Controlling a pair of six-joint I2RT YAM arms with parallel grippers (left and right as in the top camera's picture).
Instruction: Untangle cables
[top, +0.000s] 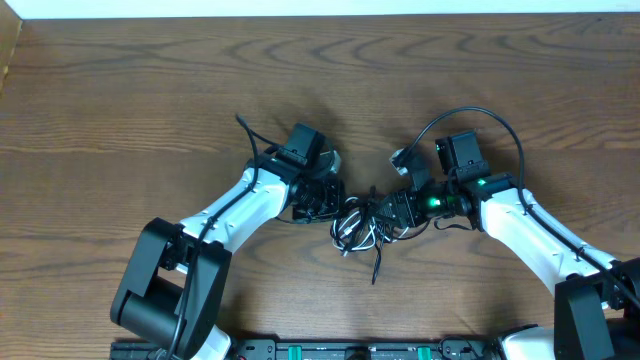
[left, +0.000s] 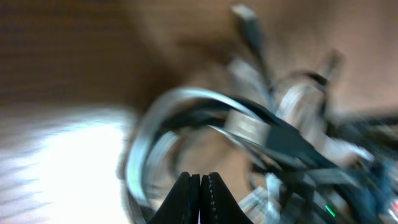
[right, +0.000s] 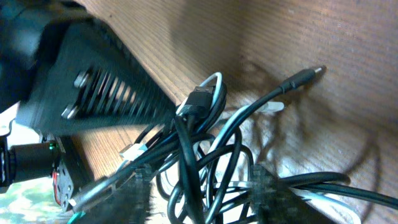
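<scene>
Left wrist view motion-blurred; cables (left: 273, 134) smeared, strands indistinguishable, cut off at right edge.

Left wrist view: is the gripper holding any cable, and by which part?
Cannot be told. The left gripper is shut, fingertips together, and no strand of the tangled black and white cables shows between them, but the picture is blurred.

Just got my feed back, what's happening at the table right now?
The tangle of cables lies between the two grippers. The left gripper is shut at its edge; whether it pinches a cord is too blurred to tell. The right gripper has its jaws apart with black cords between them. Nothing is untangled yet.
</scene>
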